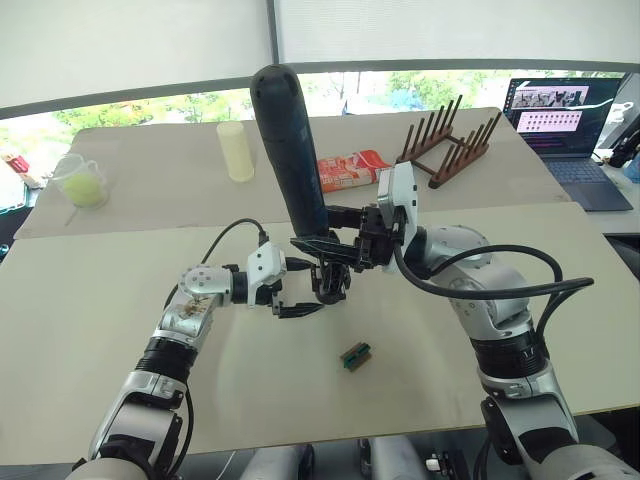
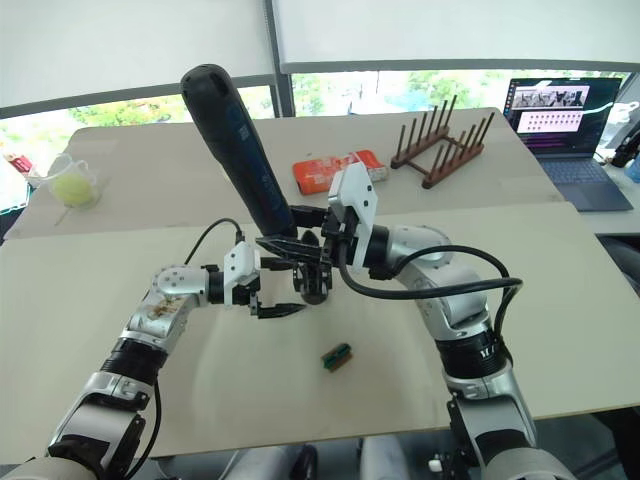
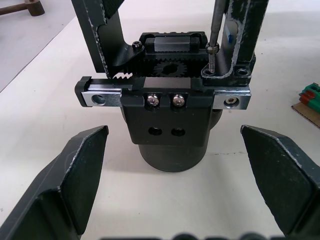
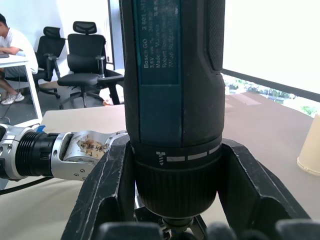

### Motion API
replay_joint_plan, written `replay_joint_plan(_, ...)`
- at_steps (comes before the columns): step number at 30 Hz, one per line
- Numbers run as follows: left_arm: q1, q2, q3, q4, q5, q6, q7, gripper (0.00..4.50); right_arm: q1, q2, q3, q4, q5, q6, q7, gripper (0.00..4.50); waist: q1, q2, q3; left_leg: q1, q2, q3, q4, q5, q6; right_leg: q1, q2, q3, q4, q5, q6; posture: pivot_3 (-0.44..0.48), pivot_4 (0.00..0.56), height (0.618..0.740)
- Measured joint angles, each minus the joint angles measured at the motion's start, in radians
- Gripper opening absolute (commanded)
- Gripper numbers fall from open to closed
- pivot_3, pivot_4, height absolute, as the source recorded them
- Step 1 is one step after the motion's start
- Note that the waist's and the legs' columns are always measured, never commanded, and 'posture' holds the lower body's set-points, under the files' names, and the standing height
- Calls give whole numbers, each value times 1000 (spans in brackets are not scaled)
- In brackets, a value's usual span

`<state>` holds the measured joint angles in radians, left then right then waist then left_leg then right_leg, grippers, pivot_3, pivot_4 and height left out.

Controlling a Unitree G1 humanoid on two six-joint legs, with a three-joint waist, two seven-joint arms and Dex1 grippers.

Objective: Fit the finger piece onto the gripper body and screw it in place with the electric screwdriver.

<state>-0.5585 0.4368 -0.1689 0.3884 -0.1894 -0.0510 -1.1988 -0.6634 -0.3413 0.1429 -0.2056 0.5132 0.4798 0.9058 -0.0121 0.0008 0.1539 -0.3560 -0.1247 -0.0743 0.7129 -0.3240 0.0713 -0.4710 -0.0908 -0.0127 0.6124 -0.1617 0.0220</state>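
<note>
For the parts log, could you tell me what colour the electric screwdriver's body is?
Dark navy-black; the electric screwdriver shows best in the right wrist view.

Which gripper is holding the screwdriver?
The right gripper: its fingers clamp the screwdriver upright over the gripper body. The left gripper is open, holding nothing.

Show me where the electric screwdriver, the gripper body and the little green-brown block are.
electric screwdriver (image 1: 290,150), left eye view, middle of its dark barrel.
gripper body (image 3: 172,135), left wrist view, front face below the two screws.
green-brown block (image 1: 355,355), left eye view, its top face.
</note>
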Motion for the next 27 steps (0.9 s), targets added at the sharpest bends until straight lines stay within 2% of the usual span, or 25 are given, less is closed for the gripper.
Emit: replay_joint_plan(27,0,-1,0,0,0,0,1,4500,-13,4,0,20,-22,-11,10,1906,0,0,0,0,0,0,0,0,0,0,0,0,0,0,0,0,150,740)
